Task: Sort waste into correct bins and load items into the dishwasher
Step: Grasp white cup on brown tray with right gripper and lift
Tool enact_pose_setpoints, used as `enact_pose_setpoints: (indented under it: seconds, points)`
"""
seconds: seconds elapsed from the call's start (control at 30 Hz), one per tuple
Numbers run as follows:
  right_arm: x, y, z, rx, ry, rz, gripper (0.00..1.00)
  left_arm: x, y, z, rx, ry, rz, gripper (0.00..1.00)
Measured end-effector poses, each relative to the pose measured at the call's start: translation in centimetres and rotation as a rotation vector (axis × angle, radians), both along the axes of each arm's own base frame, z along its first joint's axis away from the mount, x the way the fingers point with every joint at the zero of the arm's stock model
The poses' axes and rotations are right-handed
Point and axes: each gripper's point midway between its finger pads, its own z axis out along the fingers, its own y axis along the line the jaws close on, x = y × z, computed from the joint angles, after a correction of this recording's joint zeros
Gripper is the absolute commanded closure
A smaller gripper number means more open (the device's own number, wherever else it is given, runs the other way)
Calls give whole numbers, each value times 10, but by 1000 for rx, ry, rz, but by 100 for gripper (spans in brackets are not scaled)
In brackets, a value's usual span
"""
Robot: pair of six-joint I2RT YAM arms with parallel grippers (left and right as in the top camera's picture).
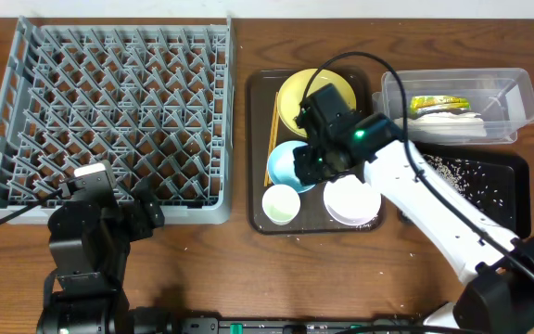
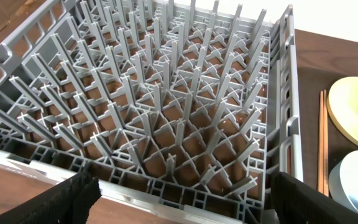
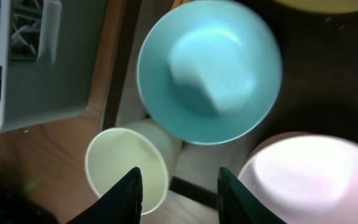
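Probably lining up a rim grasp, ahead of loading the grey dish rack [image 1: 109, 111] at far left. Within the brown serving tray [image 1: 256, 139], go for the light blue bowl [image 3: 210, 68], sitting between yellow plate [image 1: 297, 93] and white bowl [image 3: 316, 174]. Straddle its near rim squarely, staying clear of the pale cup [image 3: 126, 171] just beside it. Reaching in from the near right with a bent right arm, wrist pointed straight down over the tray. Right hand [image 3: 180, 186] partly open, holding nothing. Left hand [image 2: 185, 196] spread wide, empty, by the rack's near wall.
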Motion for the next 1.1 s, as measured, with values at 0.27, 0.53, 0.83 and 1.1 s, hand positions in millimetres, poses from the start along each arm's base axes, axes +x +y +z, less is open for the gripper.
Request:
enact_pose_setpoints:
  seconds: [0.27, 0.53, 0.83, 1.1]
  points:
    - [-33, 27, -40, -64, 150, -11, 73, 0, 0, 0, 0, 0, 0, 9]
    - [-40, 19, -62, -143, 211, -59, 79, 0, 0, 0, 0, 0, 0, 9]
    - [-30, 23, -37, -108, 156, -64, 75, 0, 0, 0, 0, 0, 0, 9]
    - [-24, -1, -13, -134, 129, -146, 76, 0, 0, 0, 0, 0, 0, 9]
